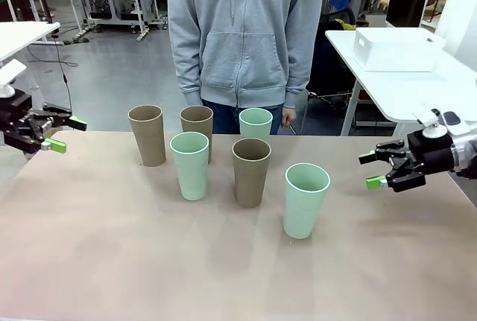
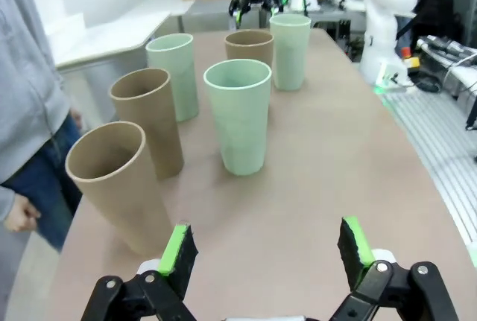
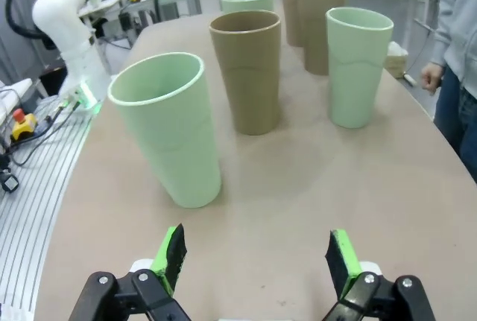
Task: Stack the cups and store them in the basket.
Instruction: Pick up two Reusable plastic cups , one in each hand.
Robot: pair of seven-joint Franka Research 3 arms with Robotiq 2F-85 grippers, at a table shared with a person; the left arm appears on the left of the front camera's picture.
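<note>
Left gripper (image 1: 67, 134) hovering fully spread, empty, at left edge of bench (image 1: 112, 261); right gripper (image 1: 371, 170) likewise at right edge. Six tall tapered matte tumblers (image 1: 251, 172), mint and tan, standing upright mid-bench. White rectangular plastic basket (image 1: 395, 47) sitting on separate white table (image 1: 447, 83). Best approach: gripping nearest mint tumbler (image 1: 305, 200) mid-wall, lifting straight, nesting squarely.

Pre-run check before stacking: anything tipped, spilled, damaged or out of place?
Nothing tipped, spilled or damaged: all six cups stand upright and apart on the table. One oddity: the basket sits on a separate white table at far right. The left gripper and right gripper are open, empty.
</note>
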